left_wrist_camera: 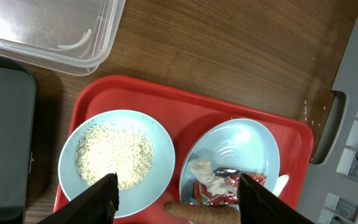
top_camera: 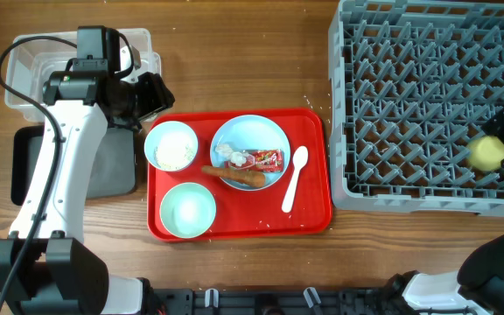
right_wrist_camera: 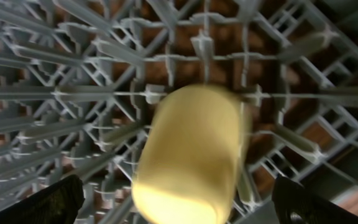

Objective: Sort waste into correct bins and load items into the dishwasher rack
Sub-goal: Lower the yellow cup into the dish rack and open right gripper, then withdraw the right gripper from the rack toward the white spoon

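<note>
**Asker:** What's around you?

**Me:** The grey pegs of the rack [top_camera: 409, 87] stand on every side of the yellow cup [right_wrist_camera: 191, 149]. Nothing lies between it and me.

**Asker:** How does it lie?

**Me:** It sits near the rack's right edge. It seems tipped over, its length slanting down my wrist view, but it's blurred.

**Asker:** Your arms?

**Me:** My right gripper [right_wrist_camera: 179, 202] is above the cup, fingers wide apart and holding nothing. My left gripper [left_wrist_camera: 182, 196] hovers, also apart, just off the corner of the red tray [top_camera: 313, 131], near the rice bowl [left_wrist_camera: 114, 155].
</note>
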`<state>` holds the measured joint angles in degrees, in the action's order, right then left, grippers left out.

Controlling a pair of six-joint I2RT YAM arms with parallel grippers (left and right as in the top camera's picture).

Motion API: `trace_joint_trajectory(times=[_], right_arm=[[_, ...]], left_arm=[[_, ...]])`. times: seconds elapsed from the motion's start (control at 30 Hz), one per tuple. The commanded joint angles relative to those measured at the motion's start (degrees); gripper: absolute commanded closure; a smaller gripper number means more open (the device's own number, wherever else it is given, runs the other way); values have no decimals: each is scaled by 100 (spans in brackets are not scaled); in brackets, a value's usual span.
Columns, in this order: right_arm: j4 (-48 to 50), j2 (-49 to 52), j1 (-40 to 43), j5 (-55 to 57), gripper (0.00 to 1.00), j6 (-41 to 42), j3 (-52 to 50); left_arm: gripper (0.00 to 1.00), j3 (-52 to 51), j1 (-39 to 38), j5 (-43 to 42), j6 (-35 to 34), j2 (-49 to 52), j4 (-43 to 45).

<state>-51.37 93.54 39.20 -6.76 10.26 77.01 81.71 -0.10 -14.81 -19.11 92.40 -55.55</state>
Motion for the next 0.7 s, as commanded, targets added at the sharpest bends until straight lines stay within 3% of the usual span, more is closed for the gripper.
trace_joint_trajectory(times=[0.0, 0.27, 0.4, 0.5, 0.67], right_arm=[[81, 74, 4, -492, 0, 46, 72], [31, -387, -7, -1165, 0, 9, 74], [-332, -935, -308, -1773, 4, -446, 72], [-730, -1281, -931, -1770, 4, -710, 72], [-1239, -1593, -2756, -1410, 9, -544, 72]], left_arm=[[39, 37, 11, 33, 114, -111, -24], [37, 37, 11, 33, 114, -111, -55], [32, 37, 11, 33, 114, -111, -146], [27, 37, 11, 33, 114, -111, -216], [20, 37, 11, 37, 114, -111, -424]])
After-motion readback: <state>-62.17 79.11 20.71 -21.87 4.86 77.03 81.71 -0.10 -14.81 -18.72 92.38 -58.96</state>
